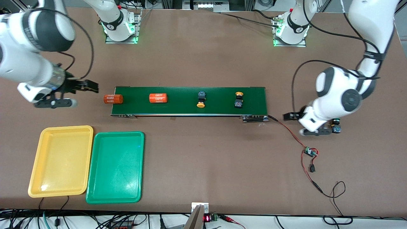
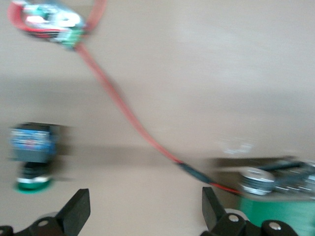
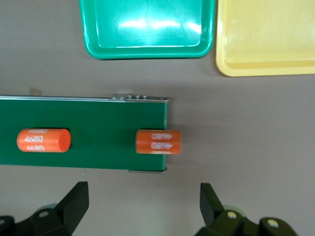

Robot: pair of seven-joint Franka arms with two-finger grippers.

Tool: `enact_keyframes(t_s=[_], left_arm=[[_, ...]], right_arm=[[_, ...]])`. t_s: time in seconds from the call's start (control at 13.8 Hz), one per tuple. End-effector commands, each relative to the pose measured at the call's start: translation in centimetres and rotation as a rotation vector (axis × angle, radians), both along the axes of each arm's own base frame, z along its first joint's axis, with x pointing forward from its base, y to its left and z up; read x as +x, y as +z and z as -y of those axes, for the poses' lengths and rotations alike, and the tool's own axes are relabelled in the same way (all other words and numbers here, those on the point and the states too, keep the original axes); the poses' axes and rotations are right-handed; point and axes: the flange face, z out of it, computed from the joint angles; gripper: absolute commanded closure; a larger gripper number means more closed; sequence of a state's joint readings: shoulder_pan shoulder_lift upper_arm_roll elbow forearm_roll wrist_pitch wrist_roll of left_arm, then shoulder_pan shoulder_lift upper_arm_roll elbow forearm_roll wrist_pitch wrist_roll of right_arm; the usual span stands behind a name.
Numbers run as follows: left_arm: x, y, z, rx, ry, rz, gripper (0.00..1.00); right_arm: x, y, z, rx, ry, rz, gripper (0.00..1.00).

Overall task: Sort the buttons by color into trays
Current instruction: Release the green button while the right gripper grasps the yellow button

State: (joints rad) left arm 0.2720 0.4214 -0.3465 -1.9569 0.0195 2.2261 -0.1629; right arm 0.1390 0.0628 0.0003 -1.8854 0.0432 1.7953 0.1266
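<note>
Two buttons with yellow caps (image 1: 201,99) (image 1: 238,99) lie on the dark-green belt (image 1: 187,109). A green-capped button (image 1: 336,125) (image 2: 32,155) lies on the table off the belt's end toward the left arm. My left gripper (image 1: 291,116) (image 2: 146,211) is open over bare table between that belt end and the green-capped button, holding nothing. My right gripper (image 1: 90,86) (image 3: 144,206) is open and empty over the table by the belt's other end. The yellow tray (image 1: 60,160) (image 3: 266,39) and green tray (image 1: 115,167) (image 3: 147,29) sit side by side, nearer the front camera than the belt.
One orange cylinder (image 1: 113,99) (image 3: 158,142) hangs over the belt's end toward the right arm; another (image 1: 158,98) (image 3: 43,140) lies on the belt. A red wire (image 1: 291,135) (image 2: 128,115) runs from the belt's roller (image 2: 256,181) to a small circuit board (image 1: 310,152) (image 2: 51,22).
</note>
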Motion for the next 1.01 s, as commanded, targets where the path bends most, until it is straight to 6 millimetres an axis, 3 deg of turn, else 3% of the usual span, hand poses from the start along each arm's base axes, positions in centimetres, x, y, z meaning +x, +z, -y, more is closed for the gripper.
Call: enact_keyframes(t_s=[0.0, 0.22, 0.58, 0.8, 0.87, 0.94], left_arm=[[0.8, -2.4, -4.2, 0.04, -0.049, -0.002, 0.0], [0.9, -4.6, -7.9, 0.118, -0.083, -0.001, 0.0], [0.8, -7.4, -8.6, 0.101, -0.067, 0.004, 0.0], [0.2, -8.6, -8.6, 0.094, -0.07, -0.019, 0.0], [-0.3, -9.0, -8.5, 0.093, -0.072, -0.033, 0.09], [-0.9, -9.5, -8.9, 0.091, -0.066, -0.048, 0.27]], right_arm=[[-3.9, -1.3, -3.1, 0.01, -0.099, 0.012, 0.0], [-4.9, -1.7, -7.5, 0.021, -0.141, 0.012, 0.0], [-6.6, -3.9, -16.5, 0.023, -0.132, 0.061, 0.0], [-6.6, -6.1, -20.3, 0.044, -0.158, 0.111, 0.0], [-6.7, -6.9, -21.5, 0.053, -0.146, 0.128, 0.0], [-6.9, -7.8, -22.6, 0.056, -0.144, 0.134, 0.0]])
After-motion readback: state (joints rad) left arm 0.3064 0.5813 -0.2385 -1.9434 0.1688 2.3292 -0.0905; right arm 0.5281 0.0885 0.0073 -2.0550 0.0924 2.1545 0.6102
